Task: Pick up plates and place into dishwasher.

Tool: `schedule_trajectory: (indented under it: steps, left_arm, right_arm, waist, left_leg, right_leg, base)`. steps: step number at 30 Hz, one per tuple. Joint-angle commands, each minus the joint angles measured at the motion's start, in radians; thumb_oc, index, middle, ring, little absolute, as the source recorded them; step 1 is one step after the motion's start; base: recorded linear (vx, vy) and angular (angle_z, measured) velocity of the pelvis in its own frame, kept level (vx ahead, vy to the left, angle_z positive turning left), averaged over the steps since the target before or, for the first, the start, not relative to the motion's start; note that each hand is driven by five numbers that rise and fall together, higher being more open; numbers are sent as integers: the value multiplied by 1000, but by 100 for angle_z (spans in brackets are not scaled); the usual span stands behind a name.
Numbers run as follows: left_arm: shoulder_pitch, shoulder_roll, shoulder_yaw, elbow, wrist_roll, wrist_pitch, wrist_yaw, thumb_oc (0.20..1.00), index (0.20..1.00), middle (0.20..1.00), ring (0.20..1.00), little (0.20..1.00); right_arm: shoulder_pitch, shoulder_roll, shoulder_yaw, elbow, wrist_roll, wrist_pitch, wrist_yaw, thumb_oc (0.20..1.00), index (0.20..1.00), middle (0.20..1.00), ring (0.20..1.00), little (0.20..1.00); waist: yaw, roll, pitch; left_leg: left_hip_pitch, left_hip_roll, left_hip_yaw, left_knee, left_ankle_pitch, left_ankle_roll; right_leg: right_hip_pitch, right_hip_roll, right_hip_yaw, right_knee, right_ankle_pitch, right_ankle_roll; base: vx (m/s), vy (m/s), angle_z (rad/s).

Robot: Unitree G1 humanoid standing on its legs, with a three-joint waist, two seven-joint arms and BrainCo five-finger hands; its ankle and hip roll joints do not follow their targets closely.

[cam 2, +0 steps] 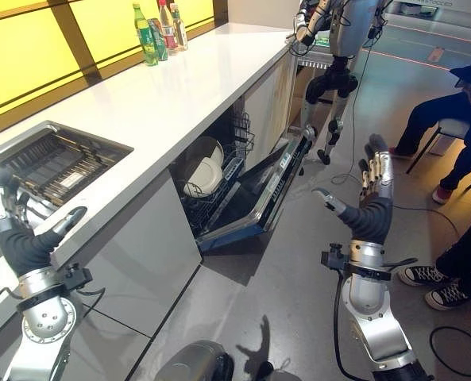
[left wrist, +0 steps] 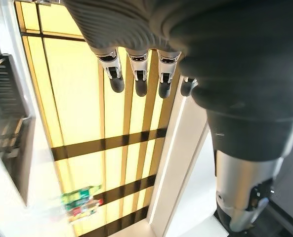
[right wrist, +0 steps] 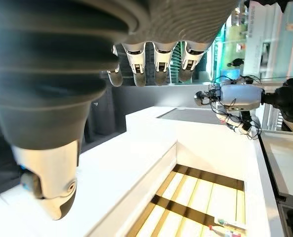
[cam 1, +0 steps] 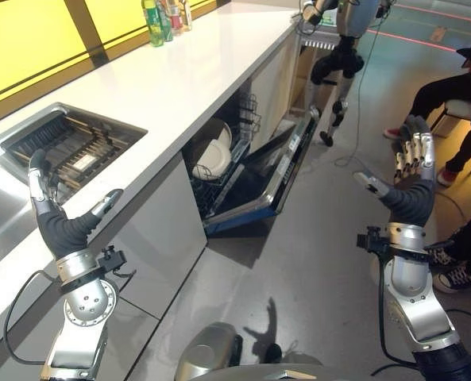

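Two white plates stand upright in the lower rack of the open dishwasher, under the white counter. My left hand is raised at the counter's front edge beside the sink, open and holding nothing. My right hand is raised over the floor to the right of the dishwasher door, also open and empty. In the left wrist view the fingers hang straight, and the right wrist view shows its fingers straight too.
A sink with a dark wire rack is set in the counter on the left. Bottles stand at the counter's far end. Another robot stands beyond the dishwasher. A seated person is at the right.
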Motion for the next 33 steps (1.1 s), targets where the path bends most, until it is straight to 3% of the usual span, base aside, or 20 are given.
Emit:
schedule_trajectory:
  steps: [1,3,4,7,8,9,10,12,13,15,16,17,20,22,24,25,26,27,30,33]
  left_arm:
    - [-14,69,6,-99,22,-63,16,1000,1000,1000,1000,1000]
    - [-30,77,0,-100,48,-29,36,1000,1000,1000,1000,1000]
    - [-31,82,4,-100,40,-11,21,1000,1000,1000,1000,1000]
    - [-9,87,9,-99,41,-31,-3,1000,1000,1000,1000,1000]
    - [6,92,15,-97,46,-36,-3,1000,1000,1000,1000,1000]
    - [8,104,15,-91,42,-28,-1,1000,1000,1000,1000,1000]
    - [-8,129,7,-76,25,-14,5,1000,1000,1000,1000,1000]
    - [-32,152,8,-55,0,-18,8,1000,1000,1000,1000,1000]
    - [-50,157,9,-38,-19,-27,7,1000,1000,1000,1000,1000]
    - [-75,158,2,-33,-26,-26,11,1000,1000,1000,1000,1000]
    - [-104,160,-9,-31,-25,-12,10,1000,1000,1000,1000,1000]
    - [-113,152,-9,-32,-28,-10,-17,1000,1000,1000,1000,1000]
    - [-82,108,-27,-58,29,4,-22,1000,1000,1000,1000,1000]
    - [-62,101,-13,-65,35,6,-29,1000,1000,1000,1000,1000]
    - [-77,102,-1,-47,36,-15,-29,1000,1000,1000,1000,1000]
    - [-100,105,2,-41,26,-32,-33,1000,1000,1000,1000,1000]
    - [-133,100,-9,-24,21,-48,-45,1000,1000,1000,1000,1000]
    - [-145,93,-23,-9,25,-52,-47,1000,1000,1000,1000,1000]
    - [-121,89,-57,8,38,-77,44,1000,1000,1000,1000,1000]
    - [-153,62,-94,14,58,-102,111,1000,1000,1000,1000,1000]
  right_arm:
    - [-111,-26,0,-41,-43,-17,-55,1000,1000,1000,1000,1000]
    - [-116,0,28,-12,-36,-11,-50,1000,1000,1000,1000,1000]
    - [-103,4,30,-11,-25,-2,-50,1000,1000,1000,1000,1000]
    - [-51,25,26,-35,3,9,-46,1000,1000,1000,1000,1000]
    - [-33,35,21,-38,-7,6,-35,1000,1000,1000,1000,1000]
    - [-25,40,21,-34,-3,4,-29,1000,1000,1000,1000,1000]
    - [-24,42,26,-15,16,-1,-27,1000,1000,1000,1000,1000]
    - [-33,35,25,23,21,-16,-34,1000,1000,1000,1000,1000]
    - [-39,24,15,56,27,-38,-29,1000,1000,1000,1000,1000]
    - [-54,11,-2,81,32,-54,-25,1000,1000,1000,1000,1000]
    - [-73,14,-15,100,23,-49,-23,1000,1000,1000,1000,1000]
    - [-70,12,-28,106,28,-48,-30,1000,1000,1000,1000,1000]
    - [-42,23,-54,119,96,-20,-18,1000,1000,1000,1000,1000]
    - [-31,39,-51,127,132,2,-67,1000,1000,1000,1000,1000]
    - [-54,45,-47,145,94,5,-150,1000,1000,1000,1000,1000]
    - [-70,46,-53,158,91,-11,-203,1000,1000,1000,1000,1000]
    - [-82,48,-66,175,96,-25,-266,1000,1000,1000,1000,1000]
    - [-84,51,-70,186,99,-24,-305,1000,1000,1000,1000,1000]
    - [-106,57,-63,242,107,-25,-343,1000,1000,1000,1000,1000]
    - [-144,49,-82,319,137,-62,-354,1000,1000,1000,1000,1000]
  waist:
    - [94,-34,-2]
    - [113,-64,-32]
    - [116,-81,-47]
    - [104,-68,-85]
    - [92,-56,-91]
    - [79,-54,-91]
    - [64,-52,-86]
    - [45,-50,-72]
    - [25,-46,-52]
    - [-3,-31,-36]
    - [-27,-24,-19]
    - [-28,-18,-19]
    - [-8,-40,-24]
    - [20,-49,-13]
    - [34,-41,17]
    - [28,-29,54]
    - [-4,-14,87]
    - [-26,-2,98]
    - [-74,33,125]
    - [-122,84,143]
  left_leg:
    - [-59,-75,-25,-94,221,38]
    - [-39,-117,-31,-96,146,81]
    - [-22,-129,-25,-93,125,105]
    - [61,-118,-65,-142,107,136]
    - [83,-110,-73,-152,101,140]
    - [91,-110,-75,-152,96,142]
    - [88,-112,-79,-135,89,139]
    - [81,-110,-95,-113,89,121]
    - [98,-110,-118,-103,78,105]
    - [110,-95,-143,-109,74,98]
    - [124,-83,-166,-114,59,99]
    - [125,-65,-186,-120,60,95]
    - [126,-46,-212,-112,66,53]
    - [78,-36,-205,-77,79,31]
    - [-18,-29,-166,-1,113,14]
    - [-87,-14,-105,80,116,11]
    - [-140,41,14,186,101,4]
    - [-155,72,55,221,102,-5]
    - [-105,62,2,241,80,21]
    - [-65,95,31,153,62,27]
  right_leg:
    - [144,101,117,104,-78,58]
    - [147,71,107,250,-12,132]
    - [145,58,115,325,59,176]
    - [61,64,125,631,243,254]
    - [8,53,133,686,256,253]
    - [-20,29,137,667,225,238]
    - [-34,-1,129,576,139,207]
    - [-41,-17,123,359,72,174]
    - [-57,-51,144,185,76,160]
    - [-99,-70,185,83,125,158]
    - [-151,-76,244,94,171,159]
    - [-145,-55,251,88,98,150]
    - [-58,-51,196,-23,74,141]
    - [-29,-49,157,-60,72,130]
    - [-46,-48,121,-64,70,119]
    - [-74,-50,92,-42,59,105]
    - [-112,-59,39,-5,41,77]
    - [-128,-62,16,16,29,62]
    - [-254,-85,57,141,16,53]
    - [-384,-98,74,220,3,49]
  base:
    - [426,10,7]
    - [479,43,-21]
    - [442,44,-49]
    - [404,57,20]
    - [351,28,45]
    - [377,-26,45]
    - [323,-78,49]
    - [250,-179,62]
    - [154,-239,74]
    - [14,-237,80]
    - [6,-232,101]
    - [114,-299,116]
    - [179,-275,100]
    - [51,-293,81]
    - [-251,-261,60]
    - [-459,-251,61]
    - [-397,-204,83]
    - [-247,-66,142]
    - [-139,221,108]
    - [-240,259,-14]
